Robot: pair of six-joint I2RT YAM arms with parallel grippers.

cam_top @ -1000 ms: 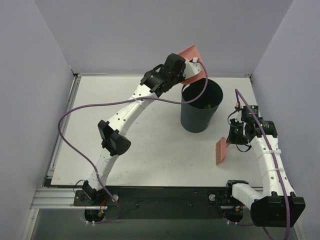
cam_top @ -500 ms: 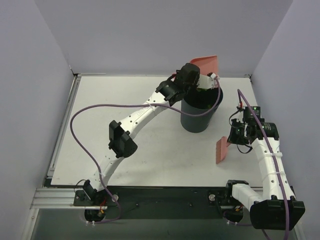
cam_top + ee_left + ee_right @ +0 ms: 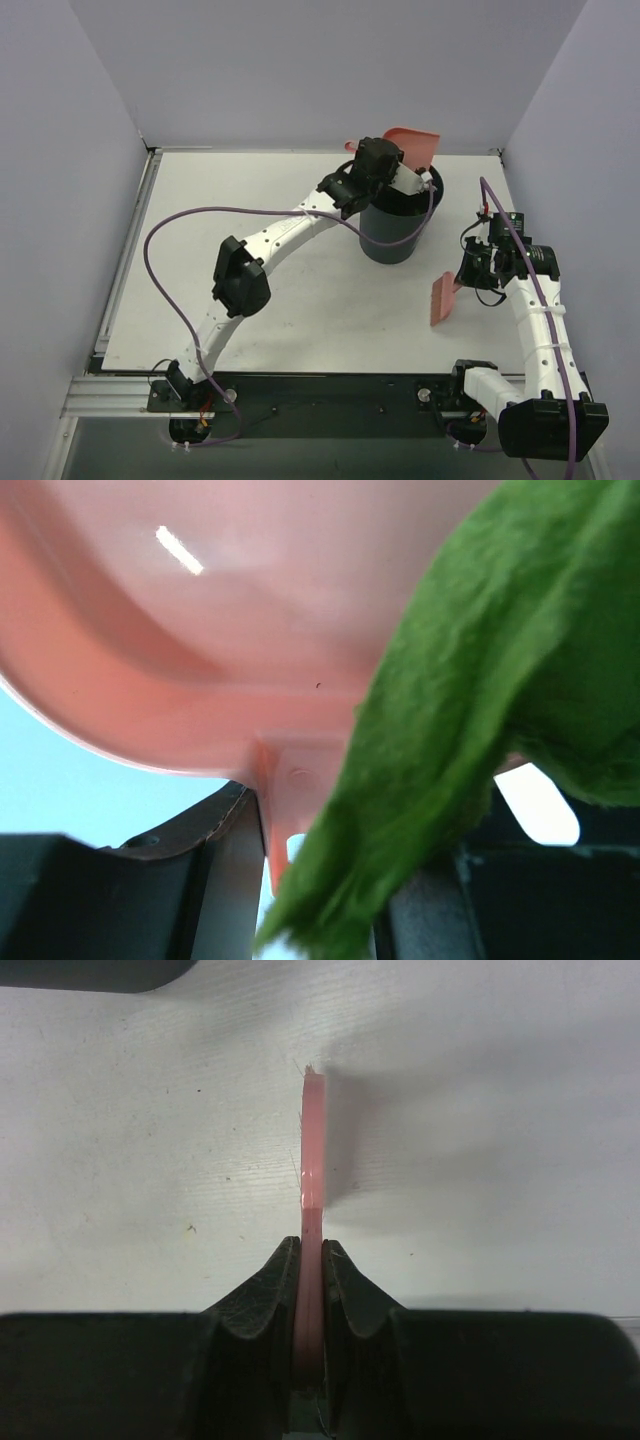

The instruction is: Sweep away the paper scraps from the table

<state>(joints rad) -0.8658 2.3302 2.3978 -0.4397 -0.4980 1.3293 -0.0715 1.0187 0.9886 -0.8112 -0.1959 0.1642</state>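
My left gripper is shut on the handle of the pink dustpan, holding it tilted over the dark bin. In the left wrist view the dustpan fills the top, and a green paper scrap hangs blurred in front of it, over my gripper. My right gripper is shut on the pink brush, which rests low at the white table. The brush shows edge-on between my shut fingers. No other scraps show on the table.
The bin stands at the back right of the table, between the two arms. Grey walls close in the left, back and right sides. A purple cable loops from the left arm over the table's left half. A dark shape shows at the top of the right wrist view.
The left arm has swung the dustpan right, from beside the bin to over its mouth, and tilted it. The right arm and brush have barely moved.
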